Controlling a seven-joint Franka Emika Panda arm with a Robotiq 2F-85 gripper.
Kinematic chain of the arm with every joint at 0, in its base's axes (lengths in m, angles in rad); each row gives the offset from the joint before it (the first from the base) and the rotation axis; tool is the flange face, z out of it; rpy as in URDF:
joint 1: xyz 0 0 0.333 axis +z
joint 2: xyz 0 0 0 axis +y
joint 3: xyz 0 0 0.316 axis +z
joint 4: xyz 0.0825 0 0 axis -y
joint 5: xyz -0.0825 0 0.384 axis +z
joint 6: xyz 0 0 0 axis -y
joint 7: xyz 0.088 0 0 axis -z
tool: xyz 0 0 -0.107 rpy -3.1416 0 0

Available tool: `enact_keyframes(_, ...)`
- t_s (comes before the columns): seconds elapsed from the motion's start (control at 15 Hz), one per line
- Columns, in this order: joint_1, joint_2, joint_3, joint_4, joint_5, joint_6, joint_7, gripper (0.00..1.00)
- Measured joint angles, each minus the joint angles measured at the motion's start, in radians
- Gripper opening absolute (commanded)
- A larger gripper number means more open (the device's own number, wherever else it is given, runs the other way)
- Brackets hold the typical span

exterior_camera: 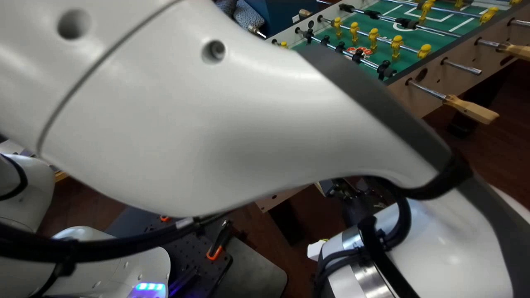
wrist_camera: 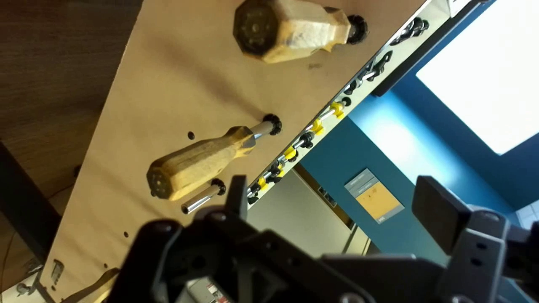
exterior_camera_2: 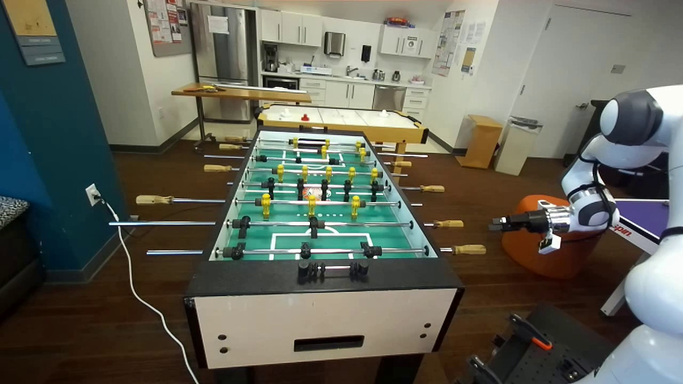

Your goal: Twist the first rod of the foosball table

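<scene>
Wrist view: your gripper point(wrist_camera: 339, 206) has its fingers spread wide with just air between them, so you've got hold of nothing. The foosball table point(wrist_camera: 168, 84) is out ahead of it, its light wood side off past one finger. A tan wooden handle point(wrist_camera: 198, 164) sticks out over there, with a bare rod end point(wrist_camera: 201, 199) just beside it, and a second handle point(wrist_camera: 303, 29) pokes out farther from your fingers.

In an exterior view, your gripper is roughly level, tips aimed at the table's side, and the handles look apart from it. You've got a rounded orange thing point(exterior_camera_2: 549, 261) behind the gripper and a purple-topped table point(exterior_camera_2: 643, 214) farther back.

In an exterior view, your arm point(exterior_camera: 248, 107) hogs most of the frame and covers much of the gripper, so you can't read the fingers there. Green field point(exterior_camera: 386, 28) and yellow players point(exterior_camera: 396, 47) show up beyond it.
</scene>
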Motion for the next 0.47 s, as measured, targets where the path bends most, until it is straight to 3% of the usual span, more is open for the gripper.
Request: enact_keyframes(0.47, 0.118, -0.126, -0.004, -0.027, -0.124, 0.196, 0.008, 1.00)
